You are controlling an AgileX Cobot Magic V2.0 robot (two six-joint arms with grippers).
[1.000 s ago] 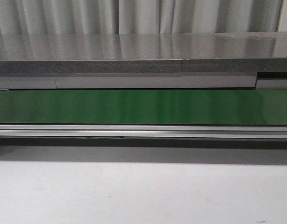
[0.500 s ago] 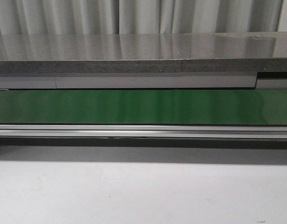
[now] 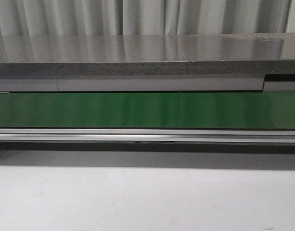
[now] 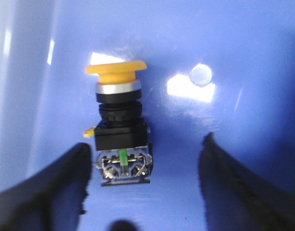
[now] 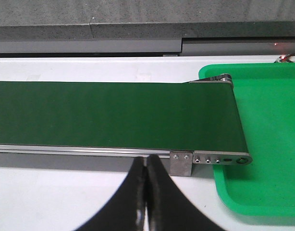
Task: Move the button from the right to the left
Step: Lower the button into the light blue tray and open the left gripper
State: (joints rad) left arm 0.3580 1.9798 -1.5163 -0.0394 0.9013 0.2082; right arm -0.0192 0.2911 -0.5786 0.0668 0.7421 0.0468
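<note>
The button point(image 4: 119, 122), with a yellow-orange mushroom head and a black boxy body, lies on its side on the blue floor of a bin point(image 4: 234, 48) in the left wrist view. My left gripper point(image 4: 145, 159) is open above it, its fingers apart; the button lies near one finger point(image 4: 66, 178) without being held. My right gripper point(image 5: 145, 166) is shut and empty over the white table in front of the green belt point(image 5: 114, 113). Neither gripper shows in the front view, and the belt point(image 3: 147, 109) there carries nothing.
A green tray point(image 5: 263, 144) sits at the belt's end in the right wrist view. The belt has a metal side rail point(image 5: 90, 150) and end bracket point(image 5: 181, 163). A grey counter point(image 3: 147, 53) runs behind the belt, with white table point(image 3: 147, 202) in front.
</note>
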